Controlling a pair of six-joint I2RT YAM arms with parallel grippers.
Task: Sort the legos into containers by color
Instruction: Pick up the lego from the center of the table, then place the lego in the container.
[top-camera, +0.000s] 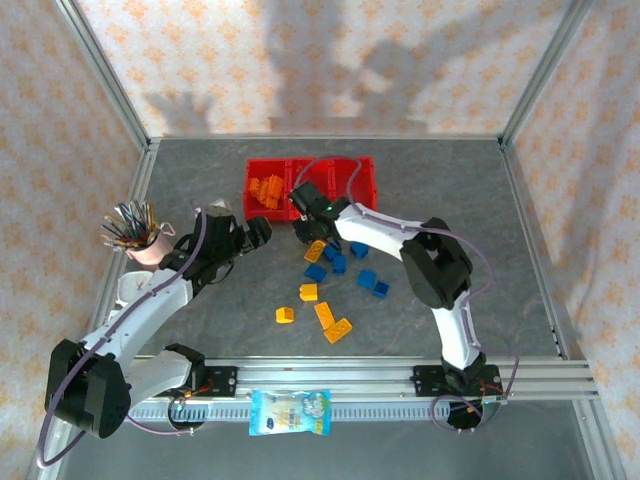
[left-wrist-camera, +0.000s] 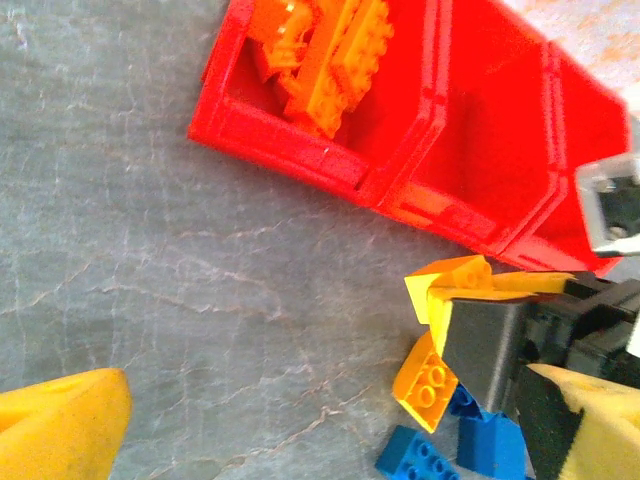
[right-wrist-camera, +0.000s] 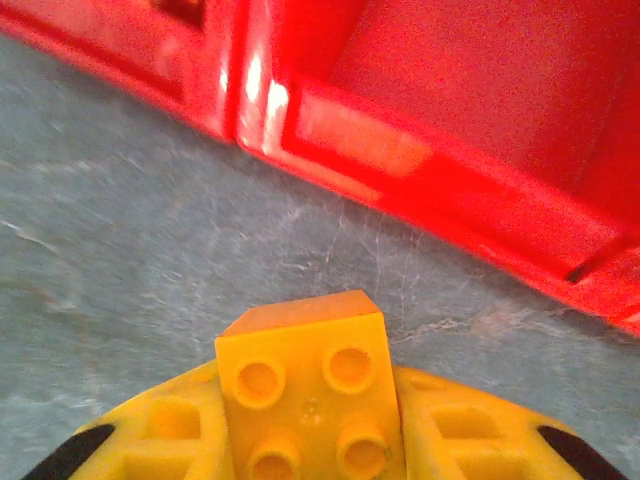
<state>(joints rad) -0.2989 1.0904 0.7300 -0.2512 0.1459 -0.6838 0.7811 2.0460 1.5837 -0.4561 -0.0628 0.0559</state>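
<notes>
Three joined red bins (top-camera: 335, 172) stand at the back of the table; the left one holds several orange legos (top-camera: 265, 190) (left-wrist-camera: 325, 55). My right gripper (top-camera: 302, 218) (right-wrist-camera: 305, 440) is shut on a yellow brick (right-wrist-camera: 305, 385) (left-wrist-camera: 450, 283) just in front of the bins' near wall (right-wrist-camera: 400, 150), above the table. My left gripper (top-camera: 255, 233) (left-wrist-camera: 320, 440) is open and holds nothing, just left of the right one. Loose yellow legos (top-camera: 308, 292) and blue legos (top-camera: 367, 279) lie scattered in front of the bins. A yellow brick (left-wrist-camera: 428, 383) and blue bricks (left-wrist-camera: 418, 460) lie beside the right gripper.
A pink cup of pens (top-camera: 140, 240) stands at the left, close to the left arm. A blue-and-white snack packet (top-camera: 290, 412) lies on the front rail. Metal frame posts and patterned walls enclose the grey table (top-camera: 450, 190).
</notes>
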